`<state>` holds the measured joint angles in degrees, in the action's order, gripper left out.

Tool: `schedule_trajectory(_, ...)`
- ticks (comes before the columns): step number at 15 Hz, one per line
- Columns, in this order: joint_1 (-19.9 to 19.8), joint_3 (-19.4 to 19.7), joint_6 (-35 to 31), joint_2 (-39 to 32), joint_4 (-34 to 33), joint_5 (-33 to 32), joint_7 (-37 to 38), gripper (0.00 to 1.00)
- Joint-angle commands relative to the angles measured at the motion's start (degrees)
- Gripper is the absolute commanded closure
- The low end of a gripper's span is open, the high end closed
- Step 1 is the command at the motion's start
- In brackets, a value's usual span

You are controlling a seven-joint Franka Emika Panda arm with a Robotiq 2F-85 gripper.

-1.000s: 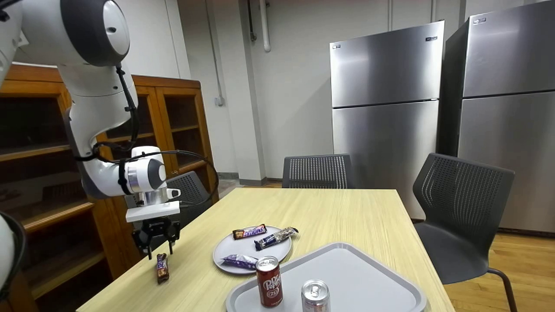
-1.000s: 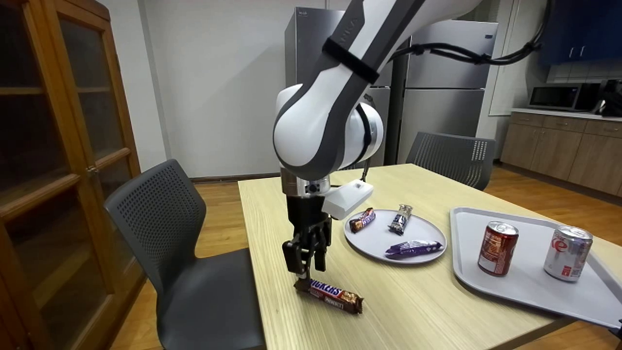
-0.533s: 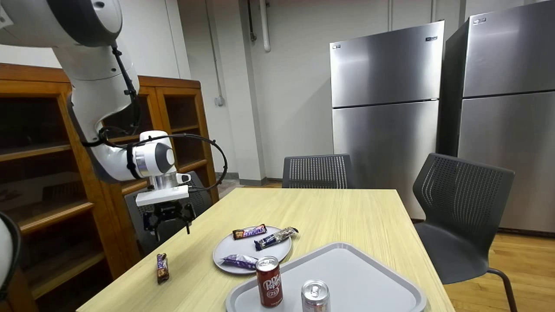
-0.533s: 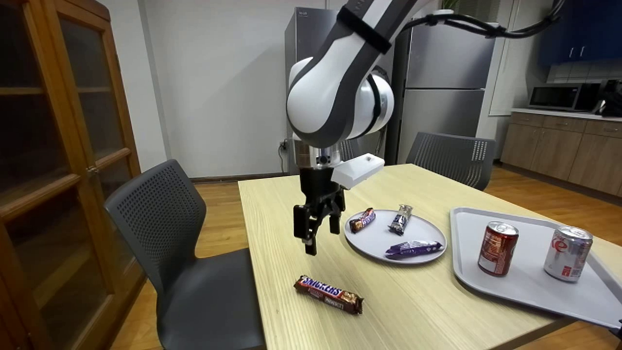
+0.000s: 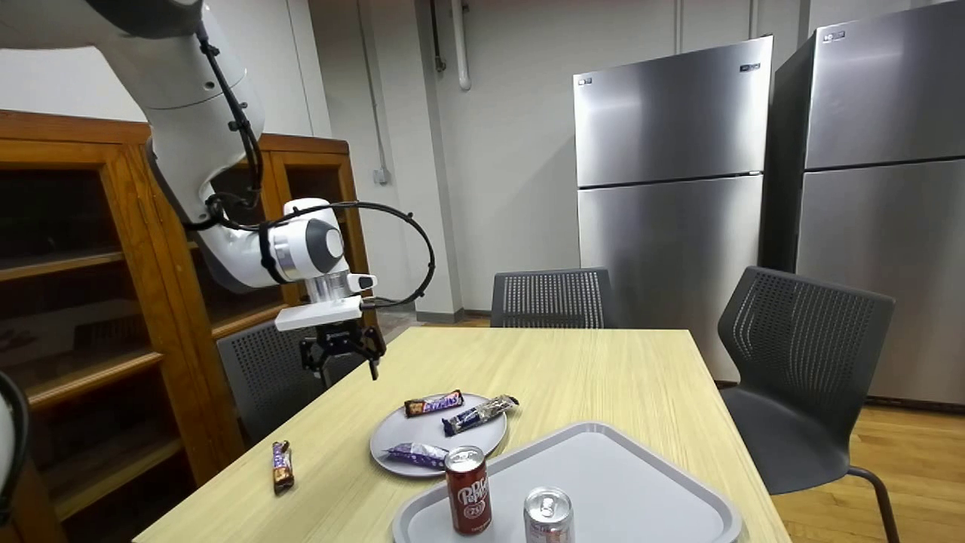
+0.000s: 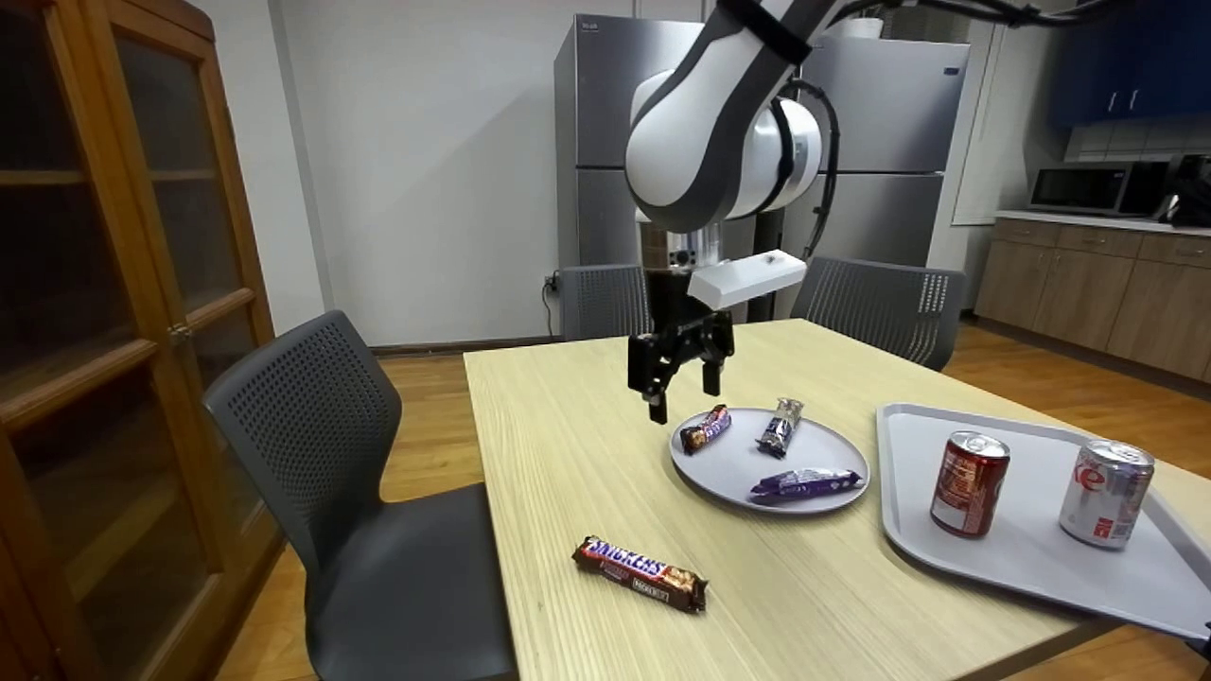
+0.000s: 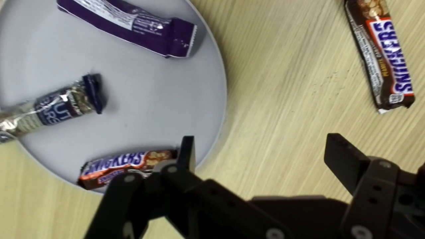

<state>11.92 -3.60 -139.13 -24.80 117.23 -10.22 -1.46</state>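
While its jaws stand wide apart with nothing held between them, a black two-fingered gripper hangs above a pale, straight-grained wooden table, near the far-left rim of a round, matte grey plate, in an exterior view. Nearest the fingers, on the plate's far-left part, lies a Snickers bar in glossy printed film; beside it rests a slim nut bar in clear, crinkled wrapping with navy ends, and on the near side a shiny purple packet with a serrated end. A second Snickers bar, brown, straight-sided and crimped at both ends, lies directly on the wood at the near left, well apart from the gripper. At right, a broad grey tray with rounded corners and a raised rim carries two upright metal cans: a dark red Dr Pepper can and a silver can with red lettering. From an exterior angle, the Dr Pepper can stands in front of the plate's rim; in the wrist view, a finger overlaps the Snickers bar on the plate. Charcoal chairs with perforated backs stand around the table, with brushed-steel refrigerators behind.
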Motion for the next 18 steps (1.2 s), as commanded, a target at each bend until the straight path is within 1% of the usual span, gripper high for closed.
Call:
schedule_trajectory(1,-1.67,2.16,0.34,1.87,0.63,0.57,6.29,0.00)
schedule_trajectory(5,-3.61,4.86,1.07,1.25,-0.65,1.23,11.61,0.00)
schedule_trajectory(10,-6.21,7.12,1.08,-0.30,-2.42,3.26,15.40,0.00)
schedule_trajectory(12,-6.63,8.14,1.16,-1.16,-3.34,3.78,17.43,0.00)
schedule_trajectory(15,-7.82,8.37,1.54,-2.11,-4.38,5.99,17.95,0.00)
schedule_trajectory(16,-7.43,8.42,0.16,-1.08,-2.33,4.61,16.47,0.00)
schedule_trajectory(18,-7.81,8.51,0.15,-1.64,-2.81,5.27,16.57,0.00)
